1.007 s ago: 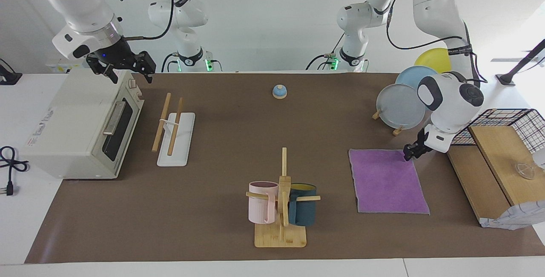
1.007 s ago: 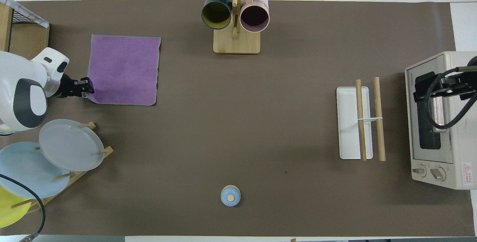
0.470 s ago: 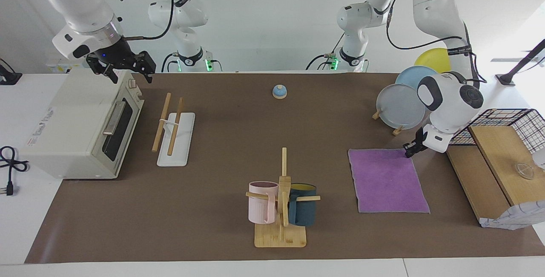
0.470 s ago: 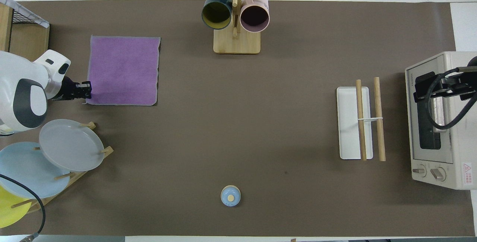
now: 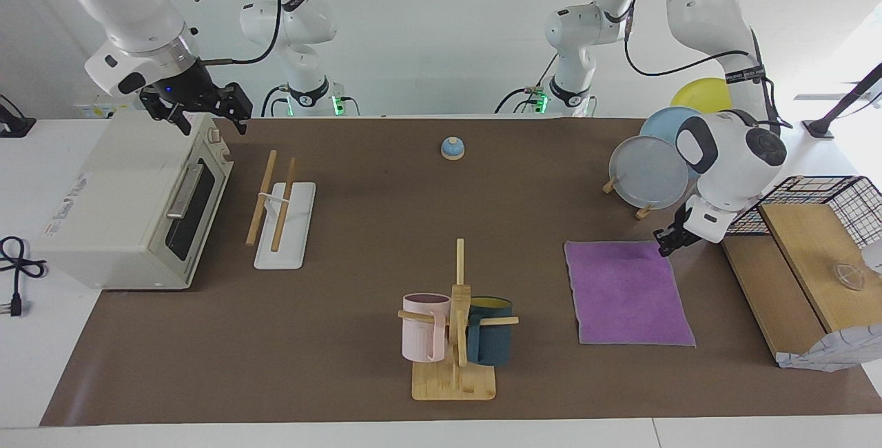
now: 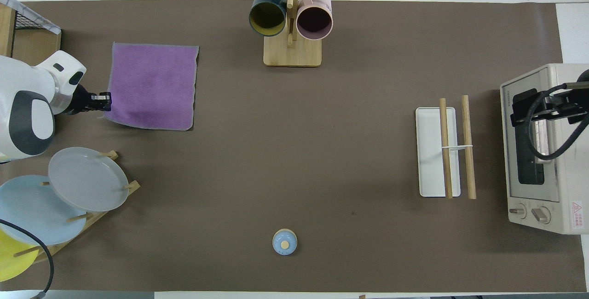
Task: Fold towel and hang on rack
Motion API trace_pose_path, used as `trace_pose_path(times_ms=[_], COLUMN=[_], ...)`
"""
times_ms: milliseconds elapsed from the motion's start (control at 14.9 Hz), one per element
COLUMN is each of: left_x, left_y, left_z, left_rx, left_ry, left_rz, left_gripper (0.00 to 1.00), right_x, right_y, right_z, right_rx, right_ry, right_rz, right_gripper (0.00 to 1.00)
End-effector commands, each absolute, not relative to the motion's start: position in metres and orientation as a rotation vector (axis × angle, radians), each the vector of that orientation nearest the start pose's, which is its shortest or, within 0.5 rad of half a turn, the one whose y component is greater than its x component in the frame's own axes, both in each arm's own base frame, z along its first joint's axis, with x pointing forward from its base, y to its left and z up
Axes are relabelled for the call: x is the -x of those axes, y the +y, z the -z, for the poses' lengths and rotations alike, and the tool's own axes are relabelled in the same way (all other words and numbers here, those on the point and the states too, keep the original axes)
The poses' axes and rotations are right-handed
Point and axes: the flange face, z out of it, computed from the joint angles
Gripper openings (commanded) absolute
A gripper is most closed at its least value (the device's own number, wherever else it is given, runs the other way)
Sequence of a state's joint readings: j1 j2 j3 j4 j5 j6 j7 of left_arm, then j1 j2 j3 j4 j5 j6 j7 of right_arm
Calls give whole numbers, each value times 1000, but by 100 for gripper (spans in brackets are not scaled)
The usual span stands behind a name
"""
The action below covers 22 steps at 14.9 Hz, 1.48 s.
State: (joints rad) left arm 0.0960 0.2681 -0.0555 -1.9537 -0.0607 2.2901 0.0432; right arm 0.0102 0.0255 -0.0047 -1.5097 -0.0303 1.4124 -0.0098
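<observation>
Towel [image 5: 628, 292] lies flat on the table toward the left arm's end, one corner pinched in the left gripper [image 5: 667, 244], whose clenched jaws should lift it gently; the right gripper [image 5: 200, 107] waits, jaws released, over the oven [image 5: 131, 200] beside the rack [image 5: 282, 217].

facing view: high camera across the table, looking back at both arm bases along its top edge; set well back, it takes in the whole brown mat [image 5: 358, 227] and the white wall. overhead view: high over the robots' end, looking forward and steeply down, arms entering from the sides (bases not seen). half a turn apart. shared: the mat, mug tree [image 5: 455, 324] [image 6: 291, 23], toaster oven [image 5: 131, 203] [image 6: 543, 152], plate stand [image 5: 648, 169] [image 6: 83, 184].
</observation>
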Motion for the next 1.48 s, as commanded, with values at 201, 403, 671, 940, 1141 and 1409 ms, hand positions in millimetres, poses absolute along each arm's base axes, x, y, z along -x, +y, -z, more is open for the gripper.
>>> trace_pose_path(times_ms=[201, 403, 671, 940, 1141, 1409], left_x=[-593, -567, -516, -511, -519, -541], left_y=[-68, -141, -189, -194, -173, -128], left_z=[-403, -404, -353, -342, -360, -365], left_rx=[3101, 3079, 3075, 3105, 3106, 3189], left_ry=[417, 582, 647, 526, 474, 287], left_rz=[120, 124, 211, 189, 149, 153], left_gripper=[0, 0, 0, 100, 100, 100], right_x=[-540, -540, -540, -540, -540, -541], right_y=[-3, -3, -3, -3, -3, -3], right_z=[-628, -628, -628, -628, -628, -629], right_rx=[3172, 3172, 3172, 3172, 3172, 3173], right_ry=[-28, -28, -30, -30, -28, -26], right_rz=[-210, -208, -210, -208, -210, -191], right_gripper=[100, 100, 100, 100, 100, 100])
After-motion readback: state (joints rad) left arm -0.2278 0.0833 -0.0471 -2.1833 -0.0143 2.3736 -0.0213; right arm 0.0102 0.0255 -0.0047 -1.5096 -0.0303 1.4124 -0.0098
